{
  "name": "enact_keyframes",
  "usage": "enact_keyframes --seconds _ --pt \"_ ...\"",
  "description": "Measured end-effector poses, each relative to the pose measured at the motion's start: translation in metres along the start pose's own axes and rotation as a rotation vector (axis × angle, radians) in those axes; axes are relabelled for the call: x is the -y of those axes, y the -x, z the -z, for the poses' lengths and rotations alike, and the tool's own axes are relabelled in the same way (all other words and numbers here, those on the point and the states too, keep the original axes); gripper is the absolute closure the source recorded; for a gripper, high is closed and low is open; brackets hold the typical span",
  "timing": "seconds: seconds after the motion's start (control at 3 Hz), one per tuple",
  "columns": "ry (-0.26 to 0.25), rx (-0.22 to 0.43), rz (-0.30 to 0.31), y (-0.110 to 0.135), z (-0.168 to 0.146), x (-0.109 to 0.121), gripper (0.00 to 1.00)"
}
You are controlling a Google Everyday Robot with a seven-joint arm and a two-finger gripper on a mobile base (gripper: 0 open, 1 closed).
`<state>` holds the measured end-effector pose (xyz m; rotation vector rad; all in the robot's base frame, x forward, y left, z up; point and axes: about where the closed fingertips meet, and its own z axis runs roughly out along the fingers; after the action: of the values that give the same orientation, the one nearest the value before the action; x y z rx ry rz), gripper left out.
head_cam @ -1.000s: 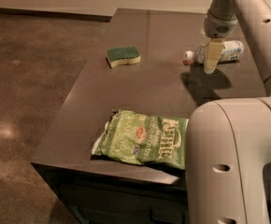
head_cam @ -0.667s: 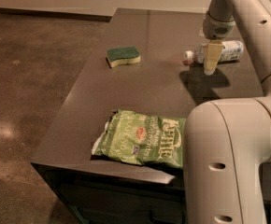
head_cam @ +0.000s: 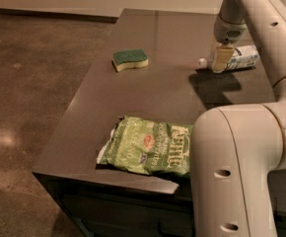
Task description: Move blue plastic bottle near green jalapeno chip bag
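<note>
The blue plastic bottle (head_cam: 242, 58) lies on its side at the far right of the dark table (head_cam: 172, 90), its white cap (head_cam: 202, 62) pointing left. My gripper (head_cam: 221, 59) hangs straight down over the bottle's neck end, right at the bottle. The green jalapeno chip bag (head_cam: 150, 146) lies flat near the table's front edge, well in front of the bottle and apart from it. My arm's large white link (head_cam: 236, 172) covers the bag's right end.
A green-and-yellow sponge (head_cam: 130, 59) lies at the table's far left. The table's left and front edges drop to a brown floor (head_cam: 24, 107). My upper arm (head_cam: 266, 28) crosses the far right side.
The gripper stays over the bottle's neck end. The near arm link has shifted slightly left. The bottle has shifted slightly; the bag and sponge have not moved.
</note>
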<state>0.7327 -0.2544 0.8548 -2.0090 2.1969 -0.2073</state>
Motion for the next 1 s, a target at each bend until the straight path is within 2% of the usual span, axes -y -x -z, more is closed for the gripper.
enact_keyframes --seconds 0.67,1.0 --pt "-0.021 0.009 0.014 0.000 0.016 0.000 0.87" --pt "-0.023 0.035 0.038 0.006 0.032 -0.007 1.00"
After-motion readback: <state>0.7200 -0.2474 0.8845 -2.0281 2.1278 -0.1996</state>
